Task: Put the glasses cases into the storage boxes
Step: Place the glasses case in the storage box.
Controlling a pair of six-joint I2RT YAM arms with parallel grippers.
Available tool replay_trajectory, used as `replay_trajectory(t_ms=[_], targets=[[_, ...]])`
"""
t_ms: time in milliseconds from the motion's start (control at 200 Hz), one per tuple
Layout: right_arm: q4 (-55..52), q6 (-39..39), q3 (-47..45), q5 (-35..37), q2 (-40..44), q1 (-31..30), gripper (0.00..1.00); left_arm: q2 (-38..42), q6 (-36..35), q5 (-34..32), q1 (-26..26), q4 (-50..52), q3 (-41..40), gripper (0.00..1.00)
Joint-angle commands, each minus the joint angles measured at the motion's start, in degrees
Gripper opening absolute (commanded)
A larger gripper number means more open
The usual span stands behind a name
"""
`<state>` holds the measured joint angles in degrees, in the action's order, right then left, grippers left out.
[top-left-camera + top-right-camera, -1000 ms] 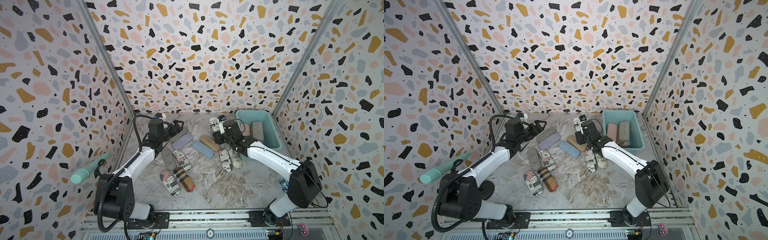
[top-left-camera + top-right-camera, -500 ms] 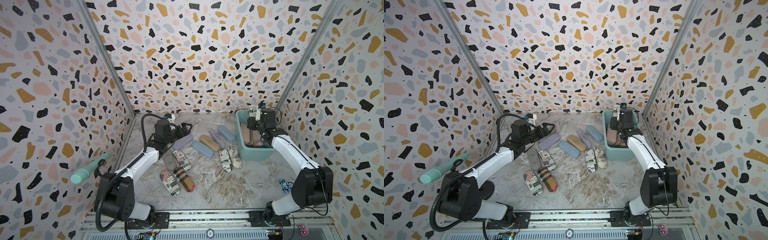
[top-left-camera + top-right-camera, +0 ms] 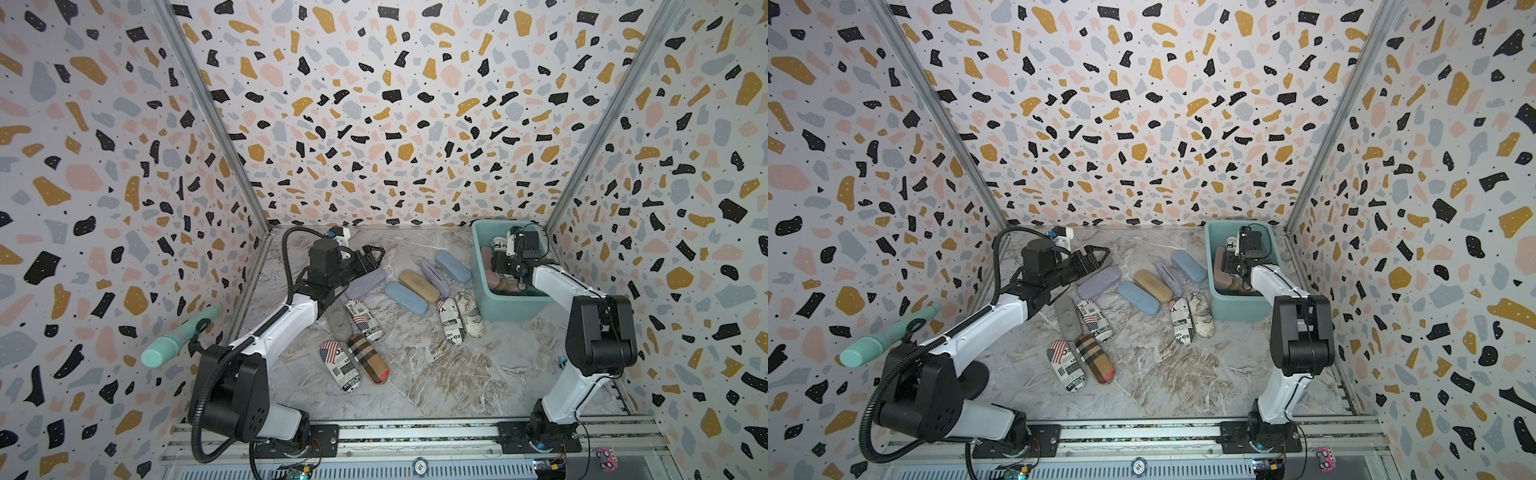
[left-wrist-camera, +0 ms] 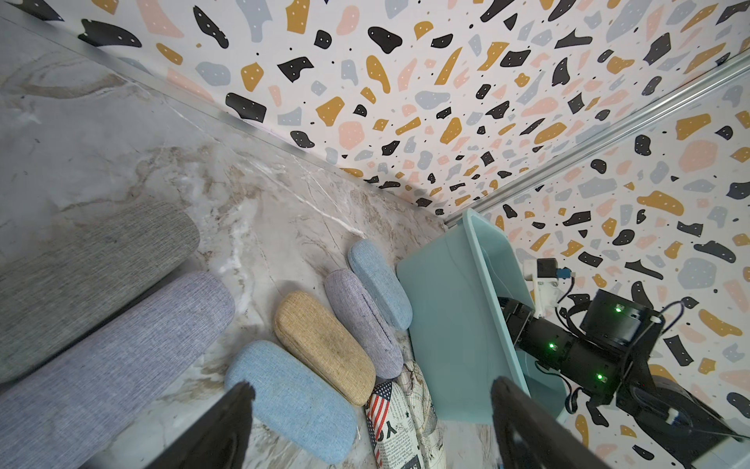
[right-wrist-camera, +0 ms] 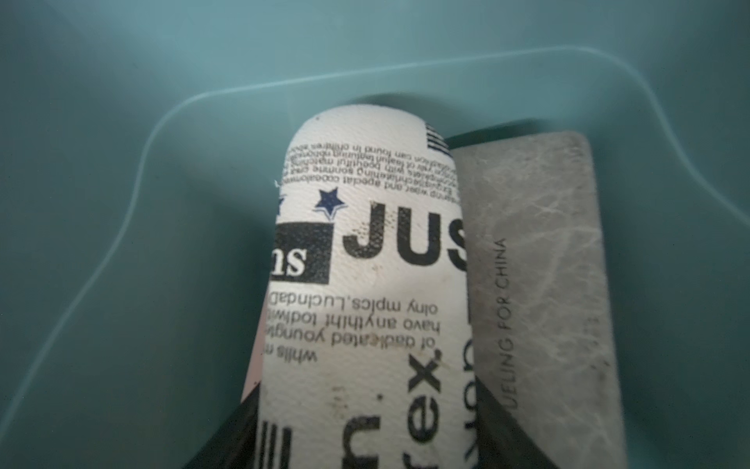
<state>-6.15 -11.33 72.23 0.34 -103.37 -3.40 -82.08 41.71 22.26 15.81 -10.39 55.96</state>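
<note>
Terrazzo-patterned walls enclose a marbled bench [image 3: 436,374]. At the left, the left tool [image 3: 375,257] is seen with its jaws wide apart and nothing between them, hanging well above a lilac case [image 3: 365,283]. A grey case [image 3: 340,322] lies under the arm, behind the tool. Some eleven loose glasses cases in all are spread over the bench between the two tools.

At the right, the right tool [image 5: 369,430] is held inside the teal storage box [image 3: 509,308]. Its jaws are partly closed on a newspaper-print case [image 5: 365,264]. The free end of that case points ahead of the tool toward the box floor, beside a flat grey case [image 5: 539,284] already in the box.

The step in hand is judged to be the deposit of the held case. Release is called for next, then withdrawal clear of the rim. The left tool is judged not yet placed to take the lilac case.
</note>
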Motion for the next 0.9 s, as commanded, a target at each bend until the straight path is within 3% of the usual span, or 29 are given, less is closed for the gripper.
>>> replay_trajectory(t_ms=[0,461,896], targets=[[1.1,-0.7,4.1,-1.6,-1.5,0.3,0.67,1.0,-1.1,1.0,0.1,-1.9,0.7,0.92],[-0.6,-1.2,7.7,-2.2,-2.5,0.3,0.77,0.2,-1.4,0.9,0.1,-1.7,0.8,0.92],[-0.7,-2.0,5.2,-0.7,5.3,-2.5,0.77,1.4,-1.8,-0.6,0.1,-0.7,0.8,0.92]])
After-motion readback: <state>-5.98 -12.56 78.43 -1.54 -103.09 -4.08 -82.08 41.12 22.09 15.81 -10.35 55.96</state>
